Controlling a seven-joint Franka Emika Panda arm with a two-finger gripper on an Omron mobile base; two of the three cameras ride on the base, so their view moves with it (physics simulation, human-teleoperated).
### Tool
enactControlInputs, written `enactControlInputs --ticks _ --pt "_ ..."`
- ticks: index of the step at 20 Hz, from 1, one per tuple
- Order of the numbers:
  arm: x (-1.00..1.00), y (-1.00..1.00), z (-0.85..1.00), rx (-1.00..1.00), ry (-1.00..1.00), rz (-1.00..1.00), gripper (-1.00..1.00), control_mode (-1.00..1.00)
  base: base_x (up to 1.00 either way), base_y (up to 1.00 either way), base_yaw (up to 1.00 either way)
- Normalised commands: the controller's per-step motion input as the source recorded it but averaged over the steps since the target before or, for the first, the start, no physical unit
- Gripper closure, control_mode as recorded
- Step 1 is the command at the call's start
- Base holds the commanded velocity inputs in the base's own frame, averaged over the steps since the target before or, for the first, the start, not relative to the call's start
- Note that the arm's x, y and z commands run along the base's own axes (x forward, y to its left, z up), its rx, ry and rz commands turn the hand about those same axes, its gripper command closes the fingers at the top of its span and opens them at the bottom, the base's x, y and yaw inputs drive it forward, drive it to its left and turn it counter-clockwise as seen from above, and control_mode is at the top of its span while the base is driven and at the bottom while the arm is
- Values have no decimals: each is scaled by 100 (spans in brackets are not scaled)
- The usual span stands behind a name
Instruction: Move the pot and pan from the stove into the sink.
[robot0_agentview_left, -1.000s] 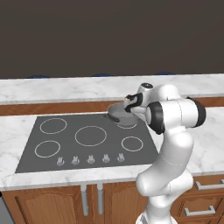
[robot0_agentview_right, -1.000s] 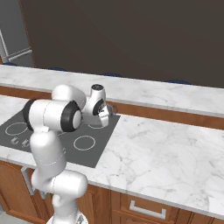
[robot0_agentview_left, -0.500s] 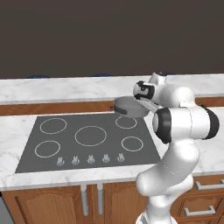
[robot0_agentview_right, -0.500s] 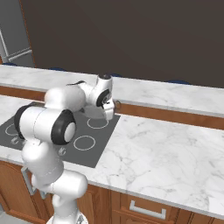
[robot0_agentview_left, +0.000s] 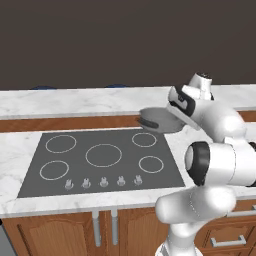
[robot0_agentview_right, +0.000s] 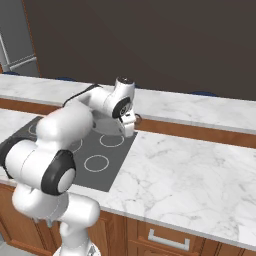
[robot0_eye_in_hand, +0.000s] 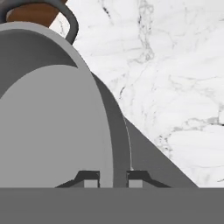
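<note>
The grey pot (robot0_agentview_left: 158, 121) hangs tilted above the rear right corner of the stove (robot0_agentview_left: 100, 172), clear of the burner rings. My gripper (robot0_agentview_left: 176, 118) is shut on the pot's right rim. In the hand view the pot (robot0_eye_in_hand: 52, 131) takes up the left side, its wall pinched between my fingertips (robot0_eye_in_hand: 113, 179), and a dark loop handle (robot0_eye_in_hand: 72, 26) shows at the top. In the right base view my gripper (robot0_agentview_right: 128, 128) points down at the stove's (robot0_agentview_right: 100, 170) right edge and the arm hides most of the pot. The pan and the sink are out of view.
White marble counter (robot0_agentview_right: 190, 170) stretches right of the stove. Behind it runs a raised marble ledge (robot0_agentview_left: 75, 99) with a brown wood face, then a dark wall. A fridge (robot0_agentview_right: 15, 40) stands at the far left. Silver knobs (robot0_agentview_left: 103, 182) line the stove's front.
The arm has carried the pot up off the rear right burner and to the right, toward the stove's right edge. The stove has not moved.
</note>
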Motion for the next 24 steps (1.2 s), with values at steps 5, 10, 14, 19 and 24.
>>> enactControlInputs --ticks 5,10,14,19,24 --pt "-100 -8 21 0 0 13 100 -100 0 0 0" --pt "-86 -6 11 0 -5 19 100 -100 0 0 0" --pt "-68 -14 5 0 -19 20 100 -100 0 0 0" --pt "-55 -15 1 0 -29 20 100 -100 0 0 0" --pt "-51 -2 -2 -2 -20 21 100 -100 0 0 0"
